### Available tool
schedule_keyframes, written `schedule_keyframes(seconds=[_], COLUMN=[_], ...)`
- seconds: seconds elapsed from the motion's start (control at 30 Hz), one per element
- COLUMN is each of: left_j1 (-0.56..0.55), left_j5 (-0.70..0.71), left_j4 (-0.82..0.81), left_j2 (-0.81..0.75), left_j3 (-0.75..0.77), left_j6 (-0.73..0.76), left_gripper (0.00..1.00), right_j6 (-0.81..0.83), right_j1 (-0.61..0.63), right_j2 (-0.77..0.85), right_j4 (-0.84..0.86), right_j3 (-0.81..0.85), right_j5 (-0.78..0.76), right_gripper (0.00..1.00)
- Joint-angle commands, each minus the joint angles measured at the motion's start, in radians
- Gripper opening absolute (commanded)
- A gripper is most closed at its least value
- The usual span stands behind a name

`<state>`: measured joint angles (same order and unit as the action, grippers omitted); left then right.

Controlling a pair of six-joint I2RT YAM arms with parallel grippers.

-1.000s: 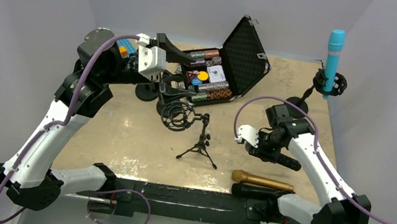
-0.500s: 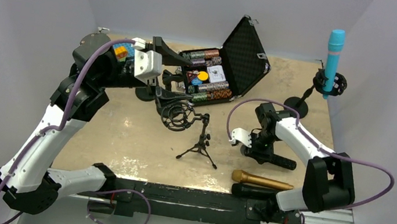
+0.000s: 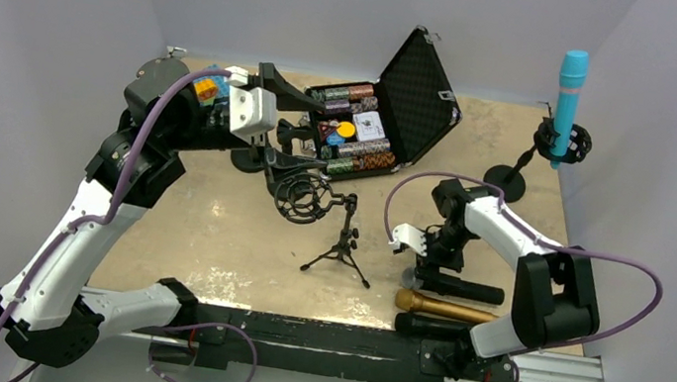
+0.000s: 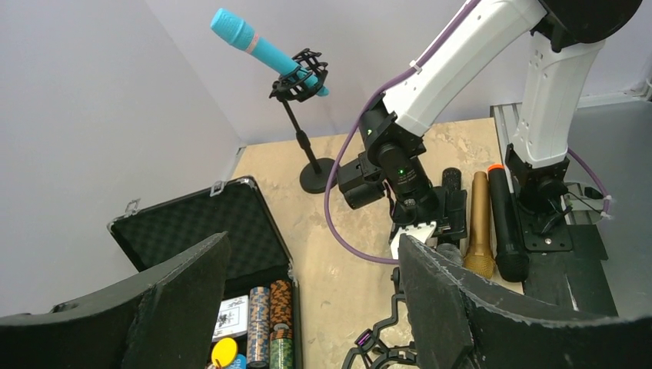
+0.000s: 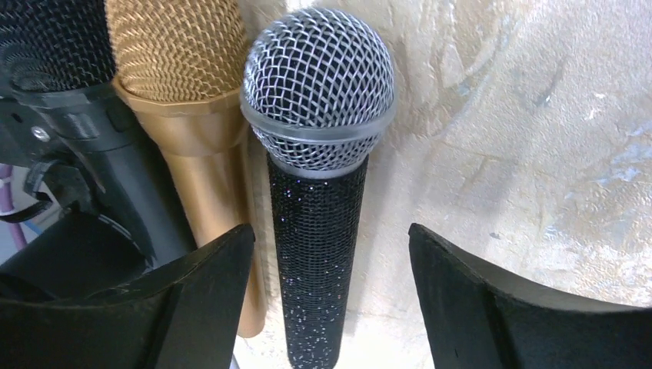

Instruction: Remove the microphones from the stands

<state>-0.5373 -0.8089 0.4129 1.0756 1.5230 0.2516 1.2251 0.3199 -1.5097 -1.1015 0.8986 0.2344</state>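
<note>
The left arm rises from the near left corner of the desk and bends toward the far left. The left hand is held high and roughly level, its fingers spread wide. The right arm folds tightly by the near right edge, and the right hand points down with its fingers parted.

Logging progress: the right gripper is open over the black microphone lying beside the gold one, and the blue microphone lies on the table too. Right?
Not quite: the blue microphone stands upright in its stand, not on the table, as the top view shows. The right gripper is indeed open over the black microphone beside the gold microphone.
</note>
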Motion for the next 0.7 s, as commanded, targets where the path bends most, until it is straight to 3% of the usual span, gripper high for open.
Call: schedule_keyframes(seconds=[0.0, 0.33, 0.5, 0.67], left_j1=[0.007, 0.007, 0.007, 0.007], left_j5=[0.002, -0.003, -0.004, 0.058], left_j4=[-0.009, -0.008, -0.019, 0.133], left_j2=[0.003, 0.001, 0.007, -0.016], left_j3=[-0.003, -0.02, -0.021, -0.005], left_j6=[0.017, 0.009, -0.006, 0.091], left_gripper=[0.84, 0.84, 0.84, 0.84], right_j6=[0.017, -0.005, -0.101, -0.351], right_j1=[0.0, -0.051, -0.069, -0.068], right_j2=[0.059, 0.08, 0.085, 0.188], right_j4=[-0.071, -0.211, -0.044, 0.018], right_j3=[0.04, 0.217, 0.225, 0.376], right_j5=[0.076, 0.14, 0.123, 0.236], right_gripper=[0.78, 0.72, 0.62, 0.65])
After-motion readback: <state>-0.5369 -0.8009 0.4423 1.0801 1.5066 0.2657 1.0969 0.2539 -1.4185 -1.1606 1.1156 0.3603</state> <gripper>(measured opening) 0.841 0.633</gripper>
